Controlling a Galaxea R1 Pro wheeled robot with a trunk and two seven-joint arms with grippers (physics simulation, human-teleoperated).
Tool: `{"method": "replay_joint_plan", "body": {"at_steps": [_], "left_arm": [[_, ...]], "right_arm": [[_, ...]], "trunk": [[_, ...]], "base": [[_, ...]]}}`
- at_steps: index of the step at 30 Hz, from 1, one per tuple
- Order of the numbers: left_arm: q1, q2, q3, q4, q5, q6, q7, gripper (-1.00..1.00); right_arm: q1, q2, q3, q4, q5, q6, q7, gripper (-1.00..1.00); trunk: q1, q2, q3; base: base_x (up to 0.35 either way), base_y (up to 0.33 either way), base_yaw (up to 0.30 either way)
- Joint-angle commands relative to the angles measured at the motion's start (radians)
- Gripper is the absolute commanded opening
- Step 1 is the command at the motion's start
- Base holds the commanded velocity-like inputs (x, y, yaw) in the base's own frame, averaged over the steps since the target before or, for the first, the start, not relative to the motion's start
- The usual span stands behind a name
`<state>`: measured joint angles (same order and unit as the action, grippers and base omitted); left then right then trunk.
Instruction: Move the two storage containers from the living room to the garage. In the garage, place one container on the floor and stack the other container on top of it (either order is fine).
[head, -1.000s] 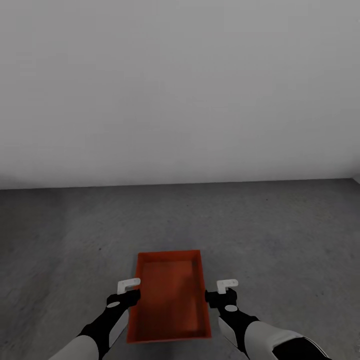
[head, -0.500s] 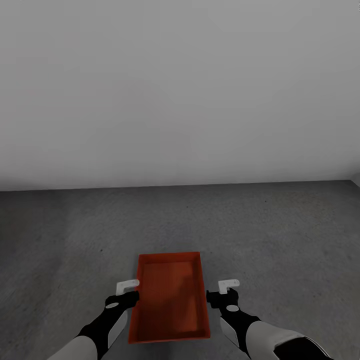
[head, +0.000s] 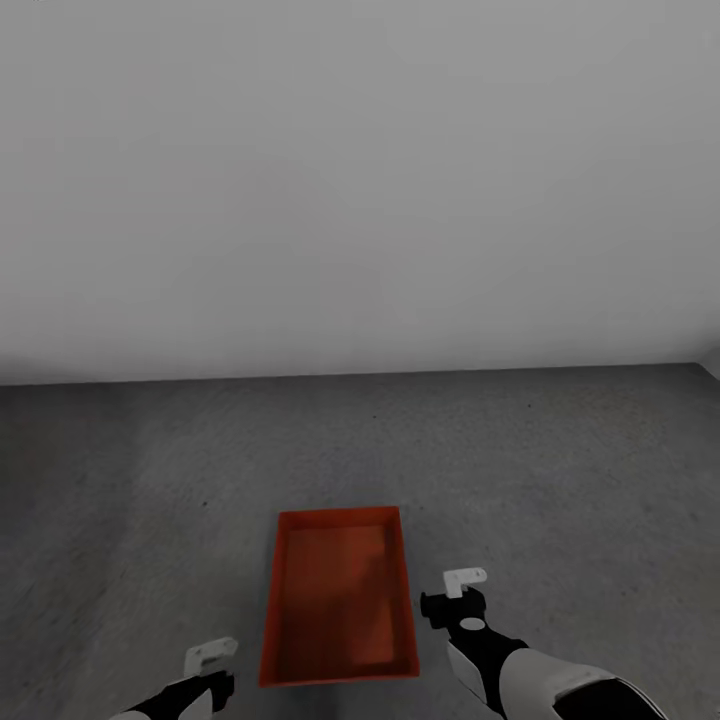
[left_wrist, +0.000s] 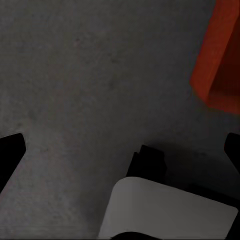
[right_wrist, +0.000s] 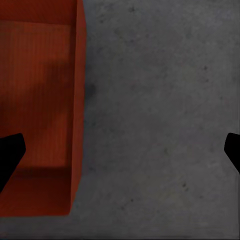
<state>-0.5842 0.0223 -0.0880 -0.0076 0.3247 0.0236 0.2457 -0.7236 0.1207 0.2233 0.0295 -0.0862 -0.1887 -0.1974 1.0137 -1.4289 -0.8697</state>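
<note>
One orange bin (head: 340, 600) sits on the grey garage floor (head: 560, 460), ready to hold its twin. The left end effector (head: 212, 655) and right end effector (head: 463, 580) hang spread apart beside it, pinching nothing.

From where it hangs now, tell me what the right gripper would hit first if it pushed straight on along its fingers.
Most likely the bare concrete floor. The right gripper is open and points down beside the storage container; the bin's wall lies toward one fingertip, so that finger might clip its rim. Depth is unclear.
</note>
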Motion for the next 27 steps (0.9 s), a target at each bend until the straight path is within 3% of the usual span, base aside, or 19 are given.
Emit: {"method": "replay_joint_plan", "body": {"at_steps": [1, 24, 27], "left_arm": [[0.0, 0.002, -0.009, 0.003, 0.01, 0.003, 0.004, 1.0], [0.003, 0.015, -0.009, 0.008, 0.013, 0.006, 0.004, 1.0], [0.003, 0.016, -0.009, 0.008, 0.013, 0.007, 0.004, 1.0]], "right_arm": [[-0.001, 0.001, 0.008, 0.003, -0.009, -0.005, -0.002, 1.0], [0.0, 0.005, 0.01, 0.003, -0.009, -0.005, 0.0, 1.0], [0.041, -0.025, 0.011, 0.004, -0.003, 0.009, 0.0, 1.0]], "trunk": [[-0.004, 0.007, 0.003], [-0.092, 0.168, 0.075], [-0.104, 0.189, 0.084]], "base": [[0.0, 0.0, 0.0], [0.0, 0.0, 0.0], [0.0, 0.0, 0.0]]}}
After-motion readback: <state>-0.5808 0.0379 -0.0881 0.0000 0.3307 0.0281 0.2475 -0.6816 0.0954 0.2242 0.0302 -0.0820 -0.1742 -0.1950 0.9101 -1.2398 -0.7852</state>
